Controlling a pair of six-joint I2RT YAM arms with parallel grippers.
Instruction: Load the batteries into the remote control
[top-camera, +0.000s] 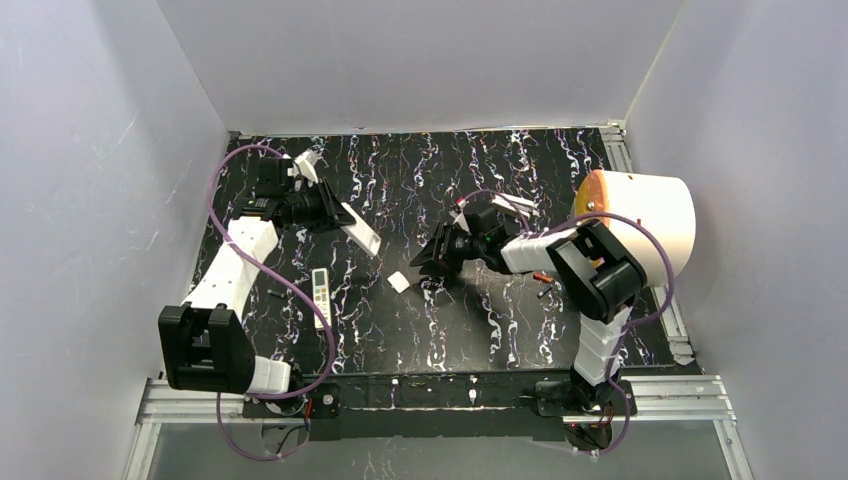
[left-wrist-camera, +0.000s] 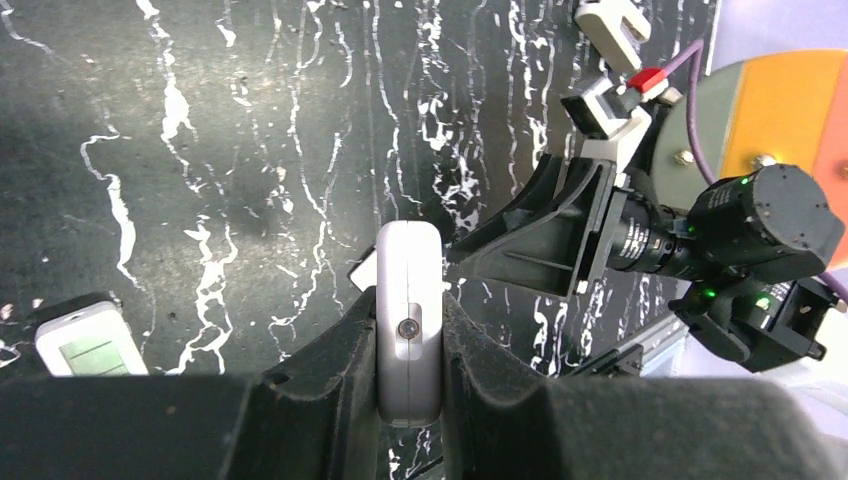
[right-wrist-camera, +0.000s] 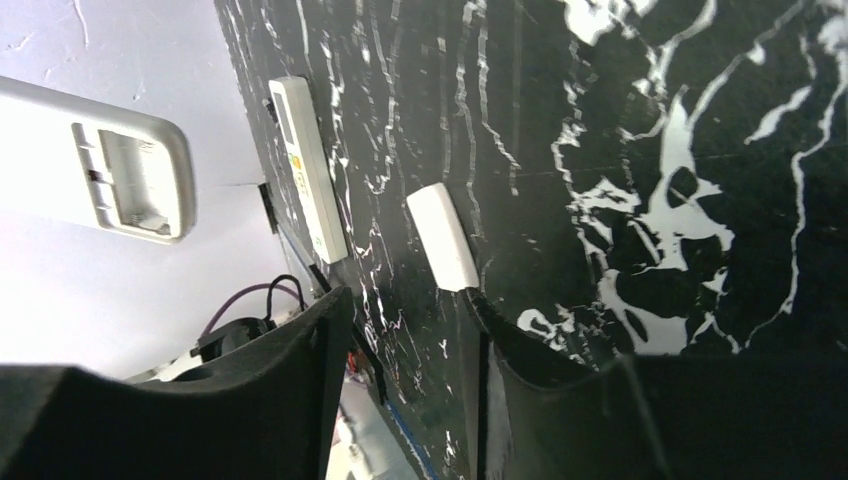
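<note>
batteries (top-camera: 544, 277) lie on the desk (top-camera: 480, 330) toward its right edge, two tiny pieces close together, too small to tell more. my left pincer (left-wrist-camera: 408, 312) is clenched on the remote (left-wrist-camera: 408, 262), gripping it across its long sides and holding it tilted above the far left part of the desk. its battery bay (right-wrist-camera: 140, 182) is open and shows in the right wrist view. my right pincer (right-wrist-camera: 405, 300) is released, jaws spread, low over the middle of the desk. a small white cover (right-wrist-camera: 442, 237) lies flat just ahead of its fingertips. a second remote (top-camera: 321, 297) lies flat left of the middle.
</note>
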